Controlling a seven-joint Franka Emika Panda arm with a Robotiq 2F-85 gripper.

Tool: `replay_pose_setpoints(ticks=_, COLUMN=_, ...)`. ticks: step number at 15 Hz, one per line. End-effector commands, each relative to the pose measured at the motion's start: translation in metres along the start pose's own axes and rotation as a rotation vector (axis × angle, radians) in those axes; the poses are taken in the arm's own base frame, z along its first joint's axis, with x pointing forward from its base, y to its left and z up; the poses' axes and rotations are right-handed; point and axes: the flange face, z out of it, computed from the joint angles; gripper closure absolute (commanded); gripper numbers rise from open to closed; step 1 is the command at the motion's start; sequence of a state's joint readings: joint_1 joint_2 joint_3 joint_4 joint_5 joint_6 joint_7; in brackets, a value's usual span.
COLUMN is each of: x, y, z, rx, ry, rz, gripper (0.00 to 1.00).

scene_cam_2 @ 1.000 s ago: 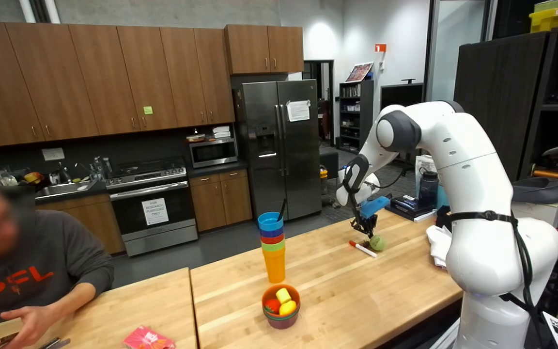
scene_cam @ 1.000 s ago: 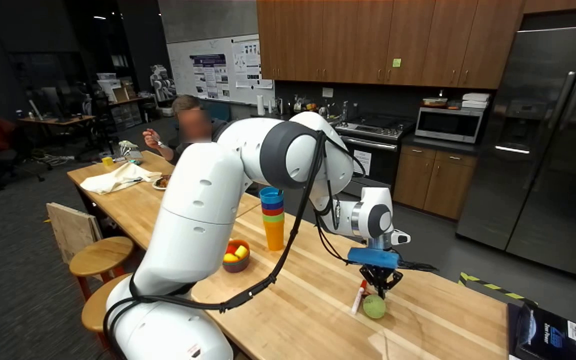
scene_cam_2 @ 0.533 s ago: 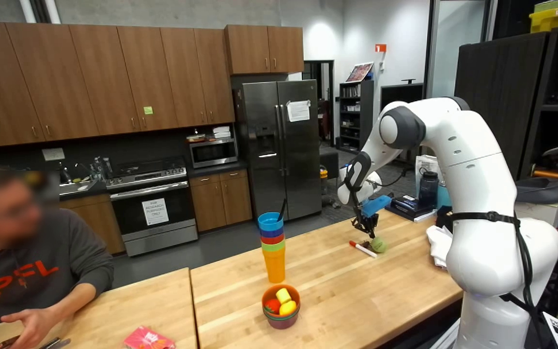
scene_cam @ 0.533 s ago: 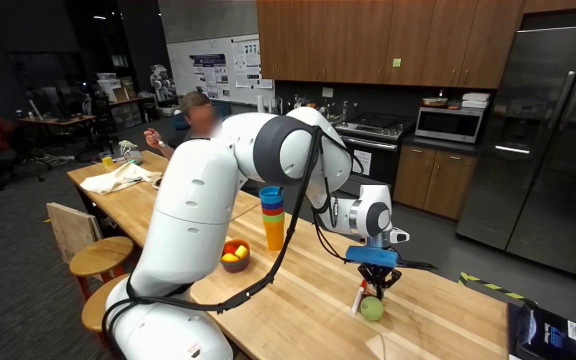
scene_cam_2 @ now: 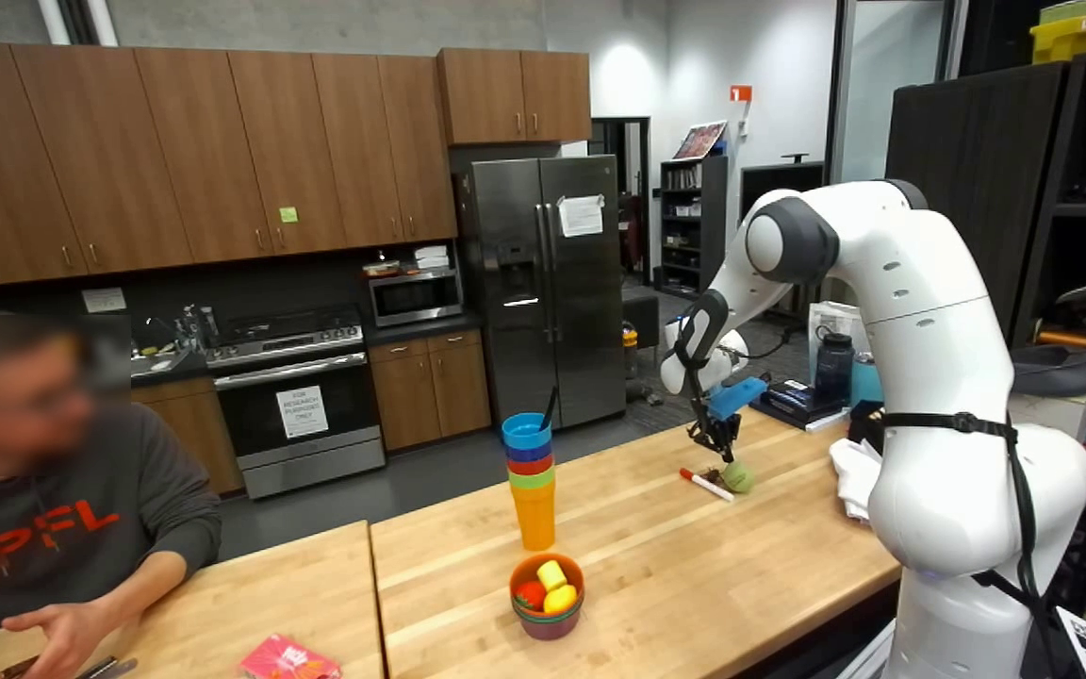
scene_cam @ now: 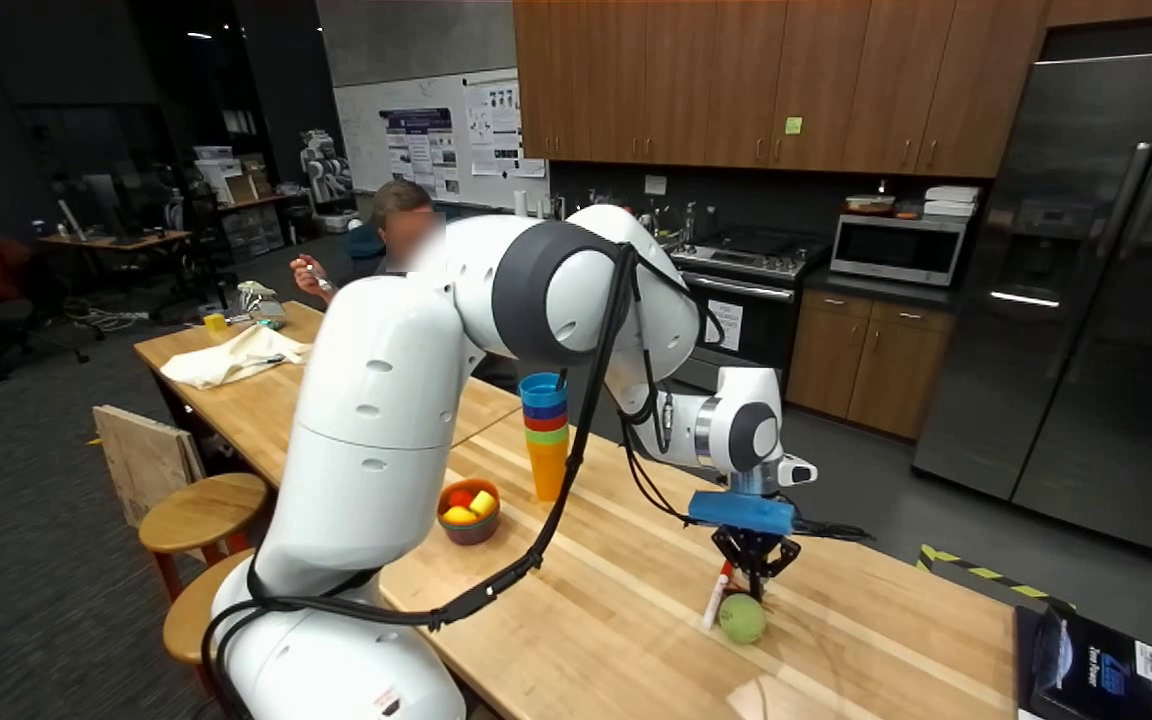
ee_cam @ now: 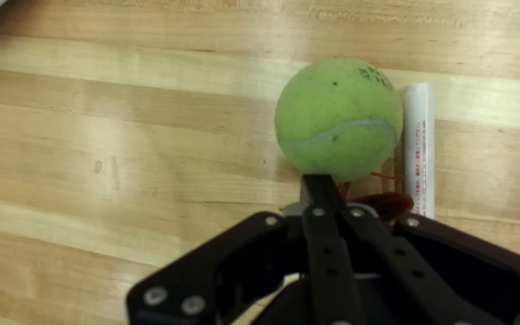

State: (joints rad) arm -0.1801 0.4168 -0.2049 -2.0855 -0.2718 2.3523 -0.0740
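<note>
Can see the pincer pointing down at the tabletop, closed all the way, with 2 fingers pressed together and nothing gripped between them. In the wrist view, can make out a tennis ball right at the tips, yellow-green with a pale seam and dark printing, resting on the wood. Cannot tell contact from a narrow gap there. Just beside the ball, can see a marker lying flat, white in the barrel with red lettering, and red at the cap in both exterior views. Beside and partly behind the fingers, can glimpse a glossy dark red thing with thin reddish strands, too hidden to name. Well apart from all this, in an exterior view, can find an upright stack of cups, orange at the bottom, then green, red and 2 blues, with a black piece sticking up from the top. Near that stack, can see a bowl holding 1 red piece and 2 yellow pieces. Across a gap, at a neighbouring tabletop, can see a person seated near a pink packet. Toward the tabletop's end, can see a black box.
</note>
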Motion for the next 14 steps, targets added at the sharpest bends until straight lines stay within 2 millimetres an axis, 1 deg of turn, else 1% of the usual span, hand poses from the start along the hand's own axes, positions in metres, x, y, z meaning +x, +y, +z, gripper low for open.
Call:
replay_pose_setpoints(ticks=1, x=-0.008, y=0.002, z=-0.007, rx=0.017, ry=0.011, rz=-0.008, gripper=1.00)
replay_pose_setpoints(ticks=4, x=-0.003, y=0.000, z=-0.006, rx=0.032, ry=0.000, rz=-0.002, gripper=1.00)
replay_pose_setpoints(ticks=6, x=-0.008, y=-0.001, z=-0.006, rx=0.046, ry=-0.011, rz=-0.003, gripper=1.00)
replay_pose_setpoints(ticks=10, x=-0.029, y=-0.003, z=-0.010, rx=0.064, ry=-0.020, rz=-0.051, gripper=1.00)
replay_pose_setpoints(ticks=14, x=-0.056, y=-0.002, z=-0.012, rx=0.080, ry=-0.031, rz=-0.092, gripper=1.00)
